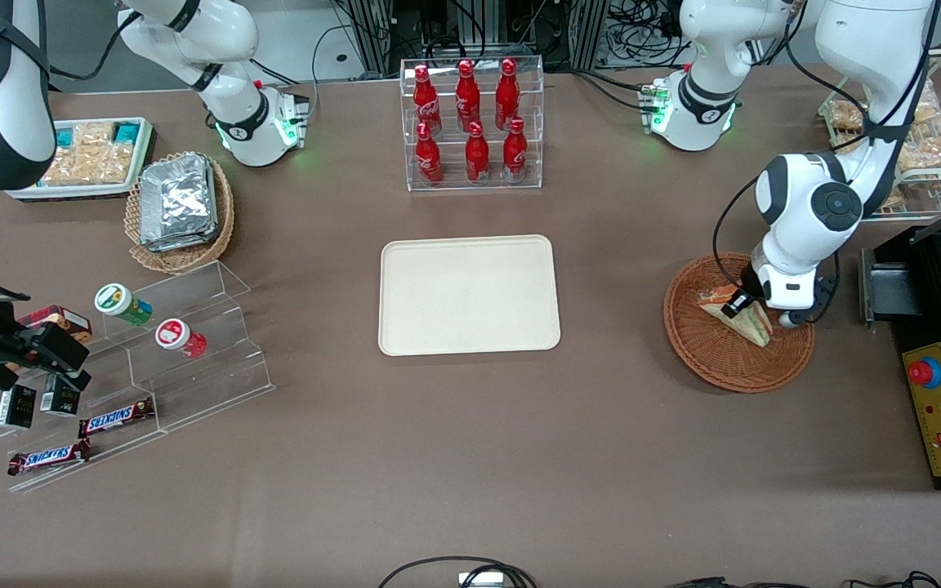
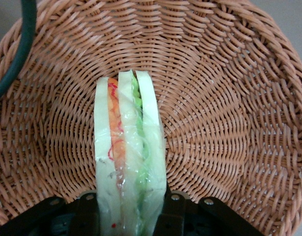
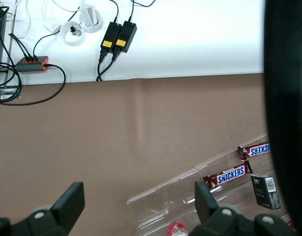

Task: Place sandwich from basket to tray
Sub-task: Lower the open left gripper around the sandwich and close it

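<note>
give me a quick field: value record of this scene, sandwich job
sandwich: standing on edge in the basket, between the gripper's fingers
basket: on the table toward the working arm's end, beside the tray
tray: mid-table, nothing on it
gripper: down in the basket, one finger on each side of the sandwich
bottles: red, in a clear rack farther from the front camera than the tray
step: sandwich not yet on the tray

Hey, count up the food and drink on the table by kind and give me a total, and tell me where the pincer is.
Red bottles: 6
Snickers bars: 2
Sandwich: 1
Total: 9
Pincer: in the basket, a finger at each side of the sandwich.
</note>
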Available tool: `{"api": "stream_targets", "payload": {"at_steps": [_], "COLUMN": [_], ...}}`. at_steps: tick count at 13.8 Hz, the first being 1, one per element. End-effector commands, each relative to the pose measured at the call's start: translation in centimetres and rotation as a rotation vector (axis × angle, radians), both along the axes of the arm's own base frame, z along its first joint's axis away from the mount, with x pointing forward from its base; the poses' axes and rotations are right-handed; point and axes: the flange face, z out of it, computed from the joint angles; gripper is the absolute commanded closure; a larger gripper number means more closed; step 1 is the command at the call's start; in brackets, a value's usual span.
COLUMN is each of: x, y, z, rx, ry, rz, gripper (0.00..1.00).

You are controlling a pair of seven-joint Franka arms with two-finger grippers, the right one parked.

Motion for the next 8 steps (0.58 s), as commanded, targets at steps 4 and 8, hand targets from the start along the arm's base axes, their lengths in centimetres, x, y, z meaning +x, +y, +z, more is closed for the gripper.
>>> {"api": "stream_targets", "payload": {"at_steps": [4, 8], "x": [2.0, 5.4], "y": [-0.6, -6.2], "z": [9.3, 15.3], "rx": [0.043, 0.052], "ry": [0.032, 0.095], "rz": [-0.072, -0.173], "gripper": [1.0, 1.0]}}
